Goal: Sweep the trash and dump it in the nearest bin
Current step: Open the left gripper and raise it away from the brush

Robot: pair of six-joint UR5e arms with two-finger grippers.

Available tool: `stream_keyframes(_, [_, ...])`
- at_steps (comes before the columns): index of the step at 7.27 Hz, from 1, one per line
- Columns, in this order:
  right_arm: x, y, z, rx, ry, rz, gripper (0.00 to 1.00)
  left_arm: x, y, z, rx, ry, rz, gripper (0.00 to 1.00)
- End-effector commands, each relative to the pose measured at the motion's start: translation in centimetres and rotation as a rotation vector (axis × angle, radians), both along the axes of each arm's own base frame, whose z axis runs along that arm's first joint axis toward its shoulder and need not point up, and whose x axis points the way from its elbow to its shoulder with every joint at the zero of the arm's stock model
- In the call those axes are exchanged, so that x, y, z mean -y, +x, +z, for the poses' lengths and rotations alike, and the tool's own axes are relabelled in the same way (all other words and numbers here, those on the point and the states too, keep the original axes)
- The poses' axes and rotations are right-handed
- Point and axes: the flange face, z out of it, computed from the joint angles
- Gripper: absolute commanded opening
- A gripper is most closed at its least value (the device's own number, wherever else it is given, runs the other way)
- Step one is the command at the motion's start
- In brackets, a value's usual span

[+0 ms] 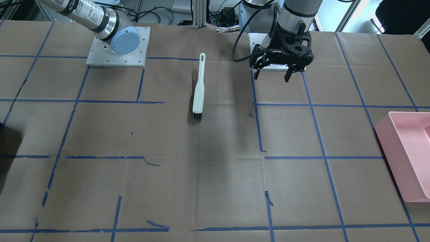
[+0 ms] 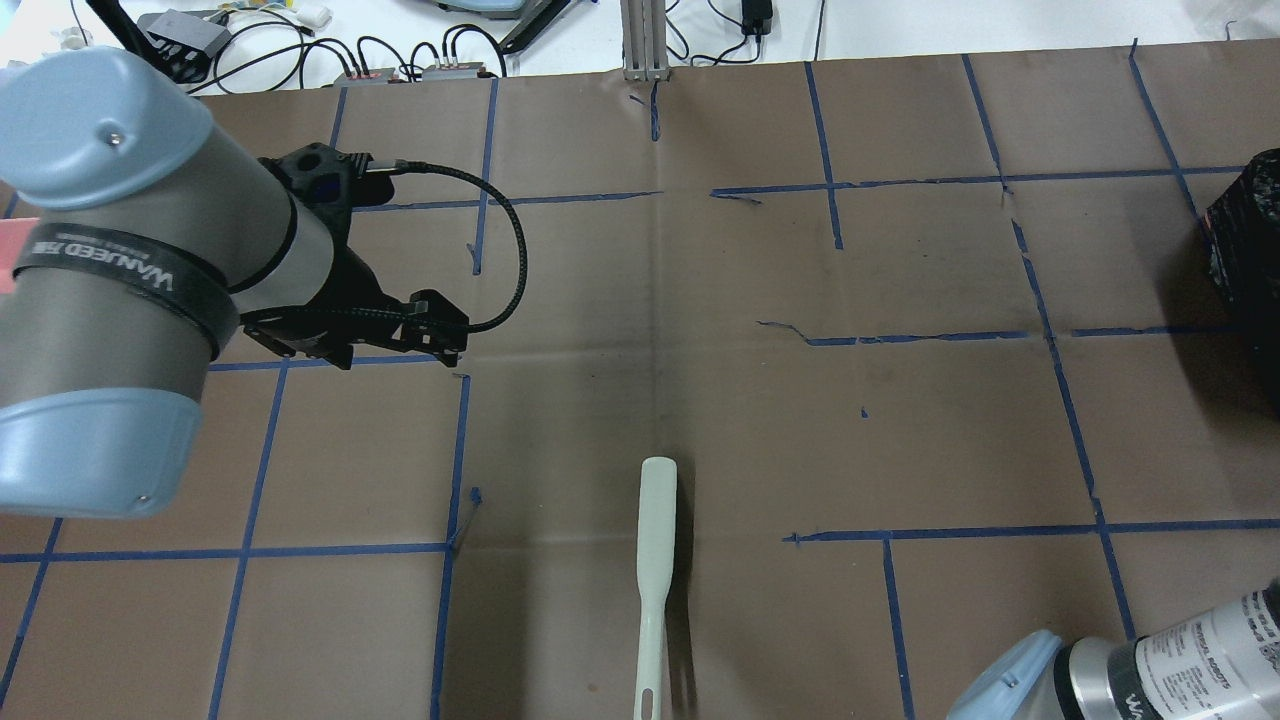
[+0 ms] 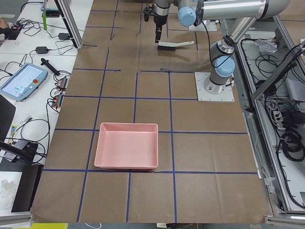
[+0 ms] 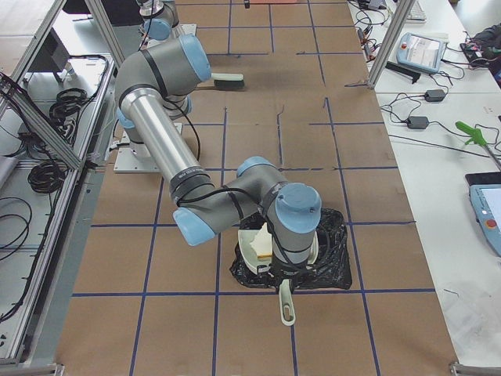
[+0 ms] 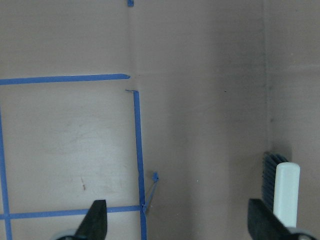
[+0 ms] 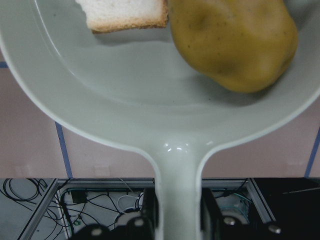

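Right pincer (image 6: 180,222) is clamped on the handle of the white dustpan (image 6: 125,110); the handle's long axis runs straight out from the jaws. The trash lies in the pan: one bread piece (image 6: 125,15) and the yellow potato-like lump (image 6: 232,42). The pan appears to sit over the black bag-lined bin (image 4: 333,235), so tipping there should suffice. Farther along the bench, left pincer (image 1: 272,76) hangs open and empty near the brush (image 1: 199,90). Pink tray (image 1: 406,158) is well apart. The left arm's band reads "WANJEED".
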Motion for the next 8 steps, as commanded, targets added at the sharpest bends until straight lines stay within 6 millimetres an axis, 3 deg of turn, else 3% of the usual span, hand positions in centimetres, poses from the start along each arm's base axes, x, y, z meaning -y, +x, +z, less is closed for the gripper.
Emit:
stream_keyframes(1, [2.0,2.3,1.1,-0.066,0.018,-0.012,0.00,-1.1,0.4,3.4,-0.004,0.127,0.018,1.00])
stream_keyframes(2, [2.4,3.2,1.9,-0.075,0.011,-0.013,0.00,-1.5,0.3,5.2,-0.006,0.119,0.018,1.00])
stream_keyframes(5, [2.1,3.1,2.2,-0.106,0.031,-0.039,0.00,-1.5,0.3,2.0,-0.010,0.152,-0.004,1.00])
stream_keyframes(6, [2.2,2.9,1.8,-0.108,0.038,-0.039,0.00,-1.8,0.3,1.3,-0.009,0.153,-0.103,0.99])
stream_keyframes(8, [2.1,2.8,2.0,-0.119,0.043,-0.041,0.00,-1.6,-0.8,1.7,-0.049,0.114,-0.193,0.99])
